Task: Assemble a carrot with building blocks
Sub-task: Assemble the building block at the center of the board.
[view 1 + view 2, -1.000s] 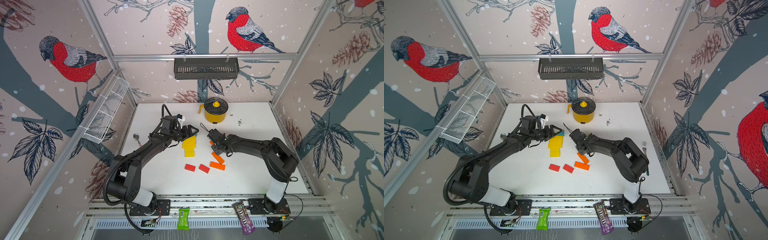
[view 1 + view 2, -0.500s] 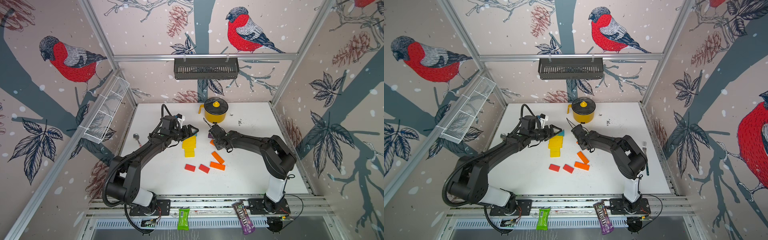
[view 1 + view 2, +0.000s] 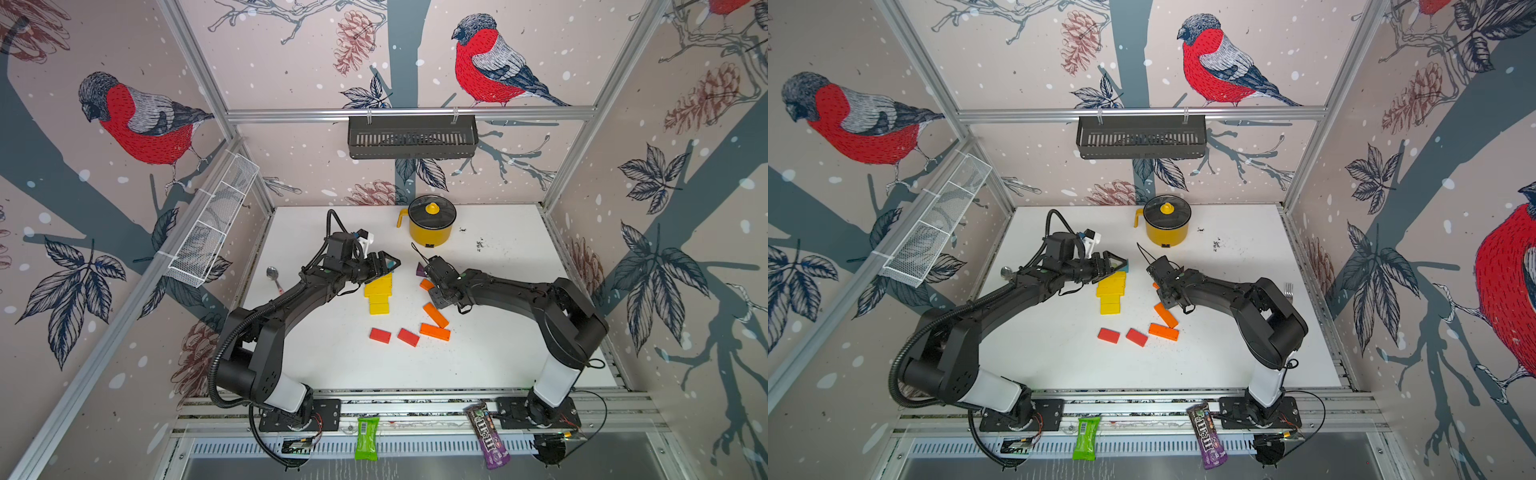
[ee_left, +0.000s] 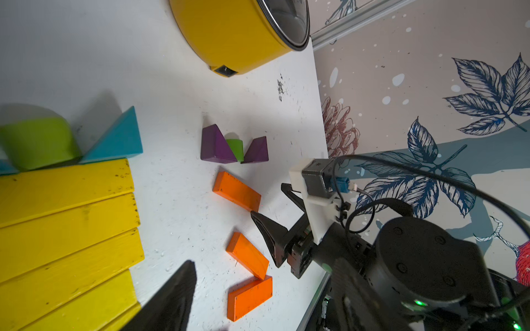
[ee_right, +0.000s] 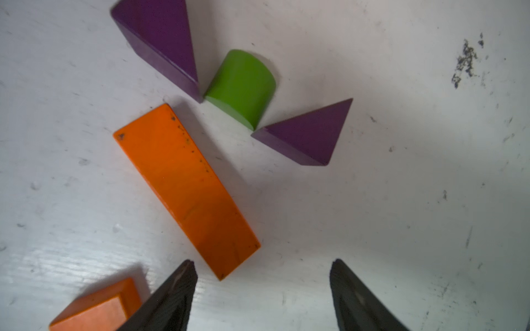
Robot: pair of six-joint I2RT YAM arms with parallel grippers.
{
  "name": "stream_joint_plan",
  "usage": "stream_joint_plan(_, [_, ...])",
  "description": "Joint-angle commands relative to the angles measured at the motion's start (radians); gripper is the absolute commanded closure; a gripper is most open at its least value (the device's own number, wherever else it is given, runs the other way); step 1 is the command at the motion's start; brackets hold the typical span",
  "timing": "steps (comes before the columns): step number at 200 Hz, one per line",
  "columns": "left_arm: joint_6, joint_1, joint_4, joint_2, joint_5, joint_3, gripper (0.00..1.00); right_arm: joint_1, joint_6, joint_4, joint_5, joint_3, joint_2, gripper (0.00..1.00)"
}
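On the white desk [image 3: 332, 361], the left end effector [image 3: 388, 266] is open at the far end of the yellow blocks [image 3: 378, 291], while the right end effector [image 5: 263, 262] hangs open just beside an orange block [image 5: 186, 186], near two purple triangles [image 5: 309, 134].

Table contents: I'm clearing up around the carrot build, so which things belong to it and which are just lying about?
Job: yellow blocks, orange blocks, red blocks, purple triangles, teal triangle, green pieces.
Lying about: yellow pot, spoon, fork, snack packets.
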Motion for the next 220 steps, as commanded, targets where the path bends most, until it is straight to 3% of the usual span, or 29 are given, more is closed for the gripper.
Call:
stream_joint_plan(1, [0.012,-0.009,0.017,0.006,0.019,0.01,0.24,-0.011,0.031,0.03,-0.01,-0.009,0.003,0.25])
stream_joint_plan(90, [0.017,-0.011,0.012,0.007,0.012,0.011,0.25,-0.035,0.023,0.025,-0.023,0.049,0.045,0.23])
stream_joint_plan(141, [0.018,-0.011,0.009,0.004,0.01,0.013,0.25,-0.004,0.021,0.006,-0.021,0.086,0.07,0.16])
stream_joint_plan(220, [0.02,-0.011,0.006,0.001,0.007,0.014,0.25,-0.012,0.015,-0.024,0.029,0.155,0.119,0.16])
